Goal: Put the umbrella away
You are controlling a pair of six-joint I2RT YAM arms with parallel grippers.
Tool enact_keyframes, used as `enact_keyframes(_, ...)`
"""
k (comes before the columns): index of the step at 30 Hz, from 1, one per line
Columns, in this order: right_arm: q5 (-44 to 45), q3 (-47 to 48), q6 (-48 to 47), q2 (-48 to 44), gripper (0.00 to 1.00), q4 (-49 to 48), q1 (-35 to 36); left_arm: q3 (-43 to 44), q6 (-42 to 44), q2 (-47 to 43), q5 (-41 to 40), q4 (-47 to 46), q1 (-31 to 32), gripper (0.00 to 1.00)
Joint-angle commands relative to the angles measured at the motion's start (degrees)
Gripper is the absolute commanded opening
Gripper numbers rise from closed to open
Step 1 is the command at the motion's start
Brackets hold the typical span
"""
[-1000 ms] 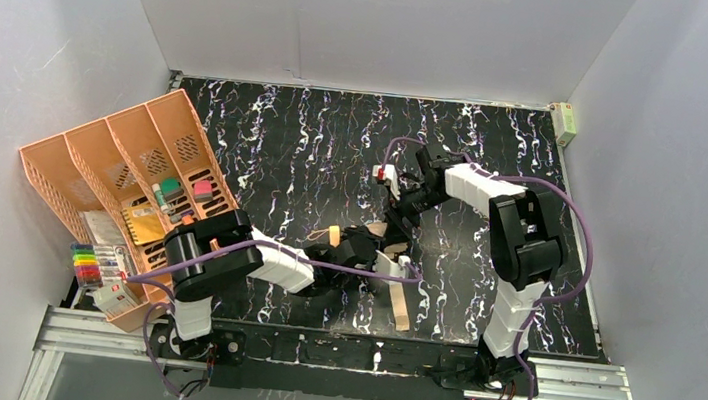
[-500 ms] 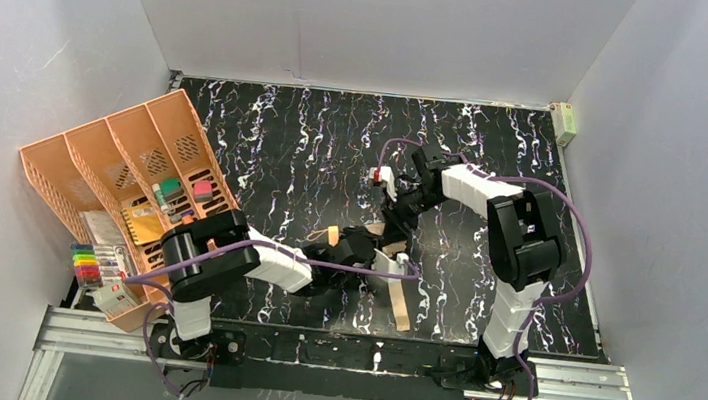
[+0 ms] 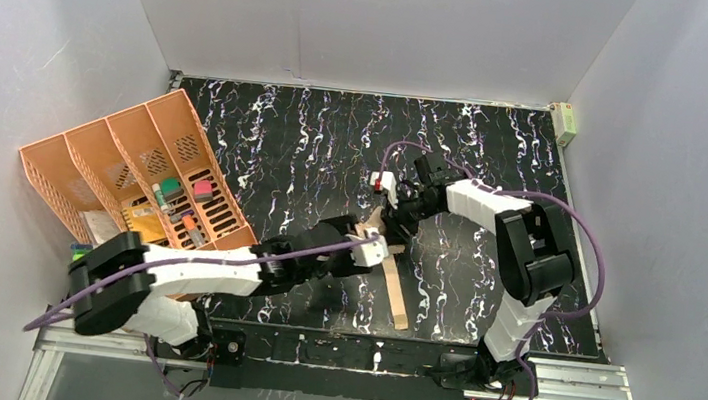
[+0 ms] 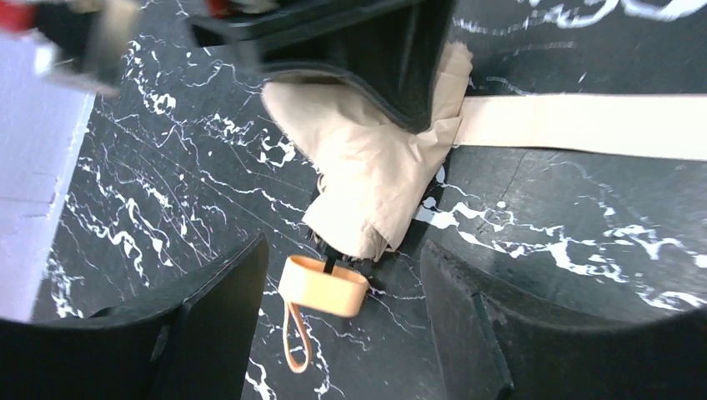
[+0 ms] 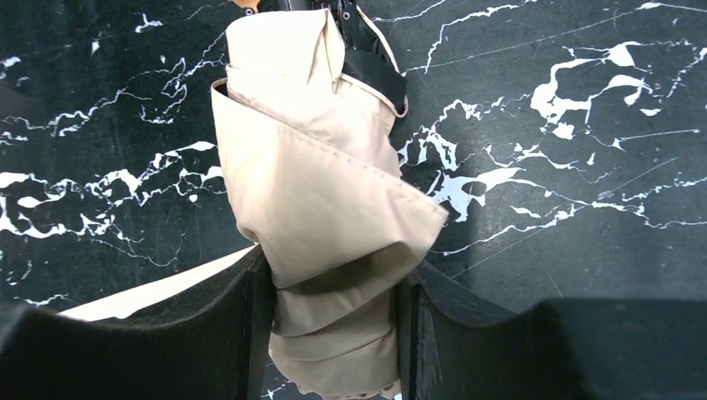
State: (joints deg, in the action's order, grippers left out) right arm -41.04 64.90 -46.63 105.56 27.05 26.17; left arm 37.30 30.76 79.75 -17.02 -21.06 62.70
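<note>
The umbrella (image 5: 325,192) lies folded on the black marble table, tan canopy bunched, black lining showing at one end. My right gripper (image 5: 333,333) is shut on the canopy, a finger (image 5: 250,333) pressed to each side. In the left wrist view the canopy (image 4: 367,167) points toward me, with its small tan handle (image 4: 323,287) and wrist loop (image 4: 292,342) in front. My left gripper (image 4: 342,325) is open, its fingers either side of the handle and clear of it. The tan strap (image 4: 584,125) trails flat on the table. From above, both grippers meet at the umbrella (image 3: 374,227).
An orange desk organizer (image 3: 133,165) with several compartments stands tilted at the left edge. The strap (image 3: 399,296) runs toward the near table edge. A small green and white box (image 3: 567,124) sits at the back right corner. Grey walls enclose the table.
My left arm has risen higher above the table and its jaws have opened wider. My right gripper has closed onto the canopy and stayed in place.
</note>
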Motion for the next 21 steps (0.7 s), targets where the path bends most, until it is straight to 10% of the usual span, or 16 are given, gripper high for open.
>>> enact_keyframes(1,15.90,-6.23,-3.08,-1.05,0.30,-6.60,0.80,-1.78,-13.33,-10.28,2.92,4.68,-2.96,0.70)
enact_keyframes(10,22.49,-21.30,-4.77,-11.10,0.28,-20.92,7.82,0.98,-19.70,-15.81,28.22,7.28,-22.50,0.83)
enact_keyframes(21,28.70,-34.56,-4.72,-21.36,0.19,-36.17,13.99,13.37,-11.16,2.59,49.86,15.50,-27.31,0.84)
